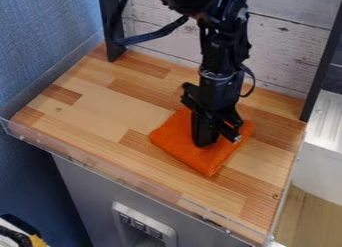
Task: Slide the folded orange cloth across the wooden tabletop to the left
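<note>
One claw at cloth, clear of edges.

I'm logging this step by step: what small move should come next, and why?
Perhaps a slight test lift: the gripper points down at the middle of the orange cloth on the wooden counter, but whether it has hold is unclear.

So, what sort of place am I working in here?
Probably a small indoor test station made up like a kitchen counter: a wood-block top with a clear guard along its front edge, a pale plank backing, and an orange cloth lying on top.
</note>
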Motion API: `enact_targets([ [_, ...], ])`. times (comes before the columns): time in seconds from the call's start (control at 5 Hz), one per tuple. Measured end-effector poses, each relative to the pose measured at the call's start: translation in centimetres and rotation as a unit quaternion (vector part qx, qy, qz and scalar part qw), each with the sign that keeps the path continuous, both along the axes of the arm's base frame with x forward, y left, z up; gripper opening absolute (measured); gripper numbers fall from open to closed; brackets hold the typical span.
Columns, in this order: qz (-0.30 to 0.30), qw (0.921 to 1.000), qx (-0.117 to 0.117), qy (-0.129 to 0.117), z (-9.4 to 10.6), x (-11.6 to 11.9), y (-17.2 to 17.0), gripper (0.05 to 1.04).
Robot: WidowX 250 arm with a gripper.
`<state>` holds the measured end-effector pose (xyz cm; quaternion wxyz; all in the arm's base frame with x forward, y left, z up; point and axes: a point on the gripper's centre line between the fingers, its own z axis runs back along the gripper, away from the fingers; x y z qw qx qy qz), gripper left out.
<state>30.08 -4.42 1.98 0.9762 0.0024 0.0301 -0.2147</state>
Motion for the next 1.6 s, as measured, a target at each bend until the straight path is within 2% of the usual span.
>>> enact_targets([
  [0.4,0.004,0.9996,0.016,-0.023,-0.1,1.1,0.4,0.06],
  [0.6,-0.001,0.9992,0.017,-0.036,-0.2,1.5,0.5,0.06],
  [0.8,0.012,0.9992,0.014,-0.037,-0.8,1.2,2.0,0.06],
  [1.2,0.084,0.9958,-0.002,-0.037,-0.6,-0.6,7.9,0.059],
  [1.6,0.152,0.9877,-0.012,-0.036,-0.9,-2.6,13.0,0.059],
])
